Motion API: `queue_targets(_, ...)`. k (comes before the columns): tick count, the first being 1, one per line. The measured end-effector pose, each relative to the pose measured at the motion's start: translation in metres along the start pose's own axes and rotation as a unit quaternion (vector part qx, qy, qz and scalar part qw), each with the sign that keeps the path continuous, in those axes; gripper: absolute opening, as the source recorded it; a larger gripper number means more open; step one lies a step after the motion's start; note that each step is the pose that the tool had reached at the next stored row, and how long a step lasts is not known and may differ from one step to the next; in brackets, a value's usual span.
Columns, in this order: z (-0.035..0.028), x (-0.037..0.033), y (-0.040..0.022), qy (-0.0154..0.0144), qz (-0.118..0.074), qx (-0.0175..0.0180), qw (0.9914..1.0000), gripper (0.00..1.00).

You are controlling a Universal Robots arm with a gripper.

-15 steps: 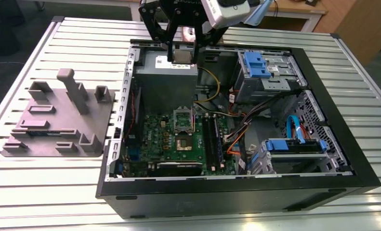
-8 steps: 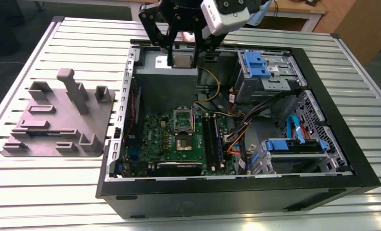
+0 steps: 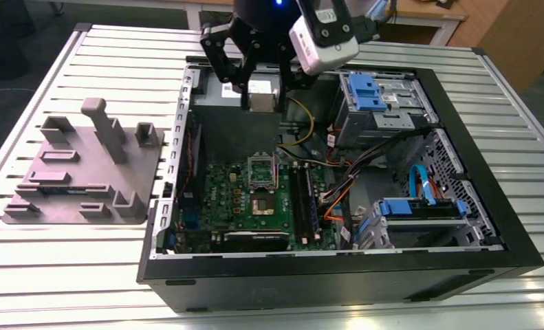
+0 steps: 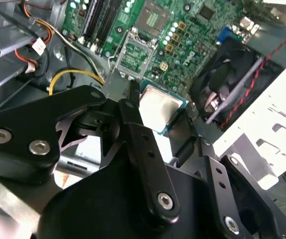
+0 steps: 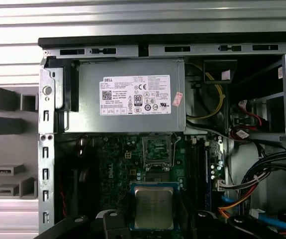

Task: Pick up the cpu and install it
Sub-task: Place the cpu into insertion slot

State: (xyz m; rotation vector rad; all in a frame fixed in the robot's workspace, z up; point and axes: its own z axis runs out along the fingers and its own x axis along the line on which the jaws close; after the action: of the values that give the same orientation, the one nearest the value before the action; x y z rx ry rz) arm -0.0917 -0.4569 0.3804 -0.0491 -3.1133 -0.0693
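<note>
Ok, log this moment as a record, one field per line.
gripper: shut on the cpu, above the open computer case
cpu: held by its edges, metal top visible in both wrist views, not in the socket
socket: on the motherboard, appears empty
power supply: grey box inside the case, beside the motherboard
fixture tray: on the table, outside the case at the exterior view's left
</note>
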Motion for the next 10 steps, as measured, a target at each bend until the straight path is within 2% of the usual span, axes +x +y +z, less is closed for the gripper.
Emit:
queue_targets(2, 0.0035, -0.0031, -0.0017, 0.0000, 0.000, -0.0001, 1.00000, 0.47)
queue_targets(10, 0.0176, -0.0044, -0.0100, 0.0000, 0.000, -0.0002, 1.00000, 0.47)
